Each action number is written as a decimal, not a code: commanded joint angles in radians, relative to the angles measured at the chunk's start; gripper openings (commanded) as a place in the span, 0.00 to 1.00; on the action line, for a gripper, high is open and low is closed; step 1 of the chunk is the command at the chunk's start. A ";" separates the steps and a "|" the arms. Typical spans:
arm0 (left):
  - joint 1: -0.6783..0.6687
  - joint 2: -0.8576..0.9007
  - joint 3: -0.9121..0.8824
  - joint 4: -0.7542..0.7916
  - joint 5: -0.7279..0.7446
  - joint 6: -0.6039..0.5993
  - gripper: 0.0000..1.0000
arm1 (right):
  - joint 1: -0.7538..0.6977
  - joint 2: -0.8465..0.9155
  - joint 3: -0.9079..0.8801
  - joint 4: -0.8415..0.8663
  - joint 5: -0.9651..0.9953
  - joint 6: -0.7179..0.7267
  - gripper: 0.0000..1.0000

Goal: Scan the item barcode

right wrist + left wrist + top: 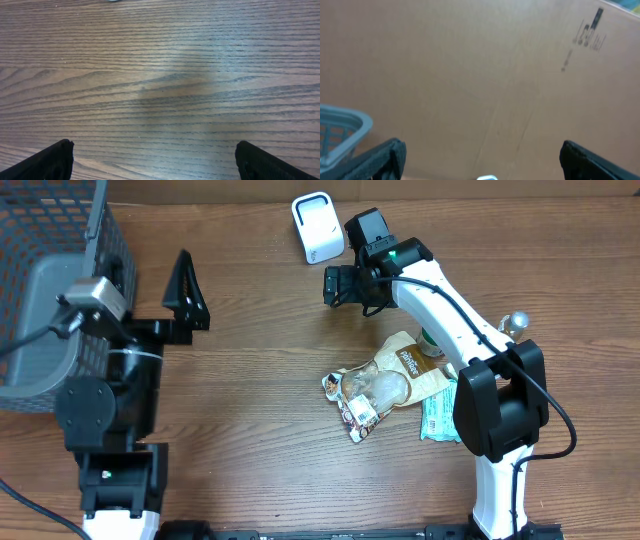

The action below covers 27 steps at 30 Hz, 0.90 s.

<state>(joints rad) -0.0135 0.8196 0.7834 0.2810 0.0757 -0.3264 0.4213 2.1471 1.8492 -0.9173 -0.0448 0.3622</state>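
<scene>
The left gripper (190,292) and the right gripper (334,285) both stand wide open, holding nothing, over the brown wooden bench (260,410). The white box-shaped barcode scanner (317,227) sits just beyond the right gripper. The heap of clear and teal plastic packets (385,388) lies on the near side of it, untouched.

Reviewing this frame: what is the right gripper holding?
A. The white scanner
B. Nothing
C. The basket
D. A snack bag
B: the right gripper is open over bare table, apart from the scanner, while the items lie in a pile by the arm's base.
</scene>
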 commanded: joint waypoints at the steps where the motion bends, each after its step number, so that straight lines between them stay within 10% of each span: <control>1: -0.008 -0.048 -0.106 0.092 0.009 0.034 1.00 | 0.005 -0.032 0.016 0.004 0.007 -0.003 1.00; 10: -0.008 -0.161 -0.320 0.298 -0.034 0.051 1.00 | 0.005 -0.032 0.016 0.004 0.007 -0.003 1.00; 27: -0.007 -0.386 -0.522 0.216 -0.042 0.080 1.00 | 0.005 -0.032 0.016 0.004 0.007 -0.003 1.00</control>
<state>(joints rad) -0.0135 0.4797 0.2913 0.5224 0.0547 -0.2768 0.4213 2.1471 1.8492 -0.9173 -0.0448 0.3622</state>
